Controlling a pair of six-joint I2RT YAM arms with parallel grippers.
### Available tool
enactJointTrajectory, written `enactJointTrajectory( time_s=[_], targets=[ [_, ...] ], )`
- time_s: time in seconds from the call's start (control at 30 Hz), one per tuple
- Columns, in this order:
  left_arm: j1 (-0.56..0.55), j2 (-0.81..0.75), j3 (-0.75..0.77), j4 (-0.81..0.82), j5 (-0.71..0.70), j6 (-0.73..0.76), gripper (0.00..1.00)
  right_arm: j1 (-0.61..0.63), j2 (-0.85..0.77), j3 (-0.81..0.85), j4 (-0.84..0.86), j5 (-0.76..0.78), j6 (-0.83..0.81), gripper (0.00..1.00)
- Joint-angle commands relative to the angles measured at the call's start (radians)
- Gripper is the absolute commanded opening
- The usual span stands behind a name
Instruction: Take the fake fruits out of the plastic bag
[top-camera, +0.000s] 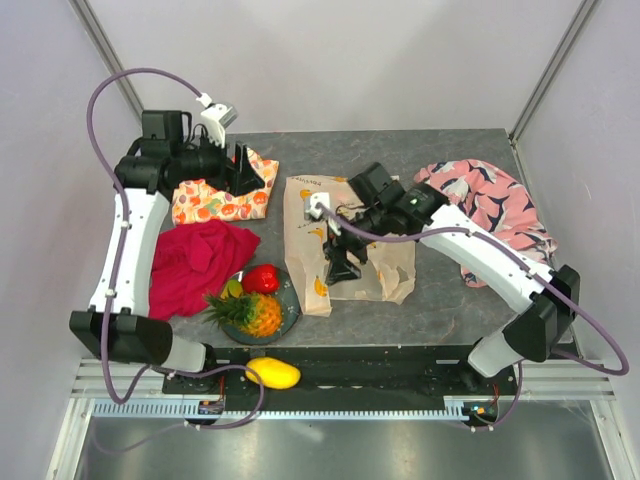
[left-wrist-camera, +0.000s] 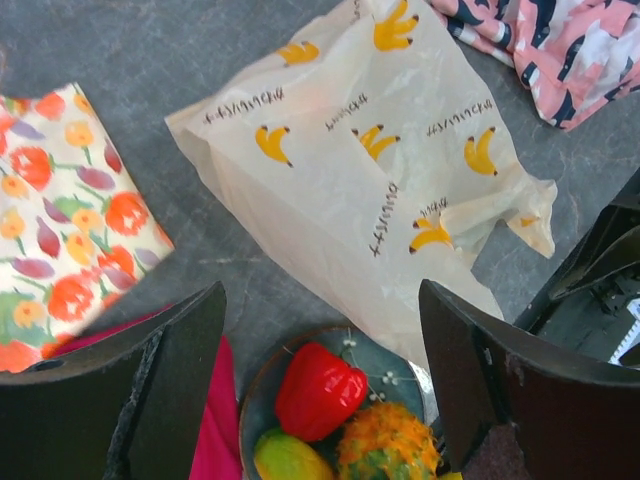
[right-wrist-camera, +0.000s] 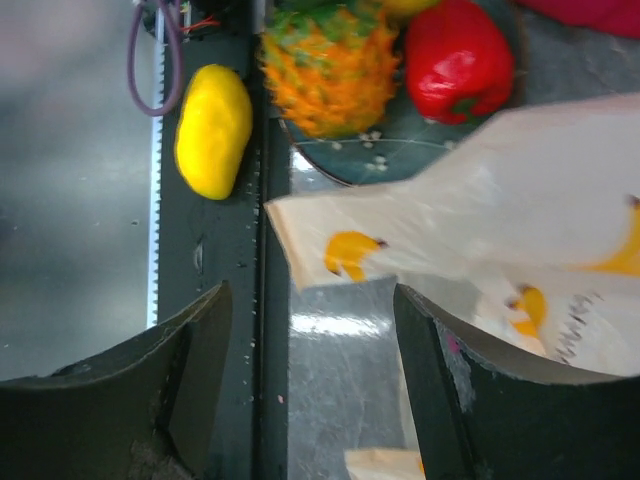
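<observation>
Cream, crinkly plastic printed with yellow bananas: the plastic bag (top-camera: 303, 230) lies flattened at the middle of the grey counter (top-camera: 440, 300). Its long left edge runs from the far side toward the near edge, and its near-left corner touches the rim of a dark plate (top-camera: 288, 300). Which end is its mouth I cannot tell.

The right gripper (top-camera: 342, 268) hangs over the bag's near half, fingers spread wide with nothing between them. The left gripper (top-camera: 245, 170) hovers near the far-left corner over a fruit-printed cloth (top-camera: 215, 200), also wide and empty.

On the plate, close to the counter's near edge, the pineapple (top-camera: 260, 316) lies on its side, long axis left to right, leaves toward the left edge. The red pepper (top-camera: 262, 278) sits just behind it, and a yellow-green fruit (top-camera: 233, 289) is beside the leaves. A yellow mango (top-camera: 272, 372) lies off the counter on the black base rail (top-camera: 380, 372), lengthwise along it.

A red cloth (top-camera: 195, 262) touches the plate's left side. A pink patterned cloth (top-camera: 490, 205) sits at the far-right corner.
</observation>
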Motion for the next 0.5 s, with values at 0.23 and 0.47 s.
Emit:
enactJointTrajectory(
  time_s=[0.23,0.47],
  targets=[
    [0.067,-0.304,-0.202,0.069,-0.099,-0.136,0.87,0.459,0.145,-0.191,0.254,0.324,0.272,0.98],
    [0.127,-0.377,-0.207,0.027,-0.124,-0.114,0.88,0.629,0.284,-0.159,0.366,0.496,0.502,0.98]
  ],
)
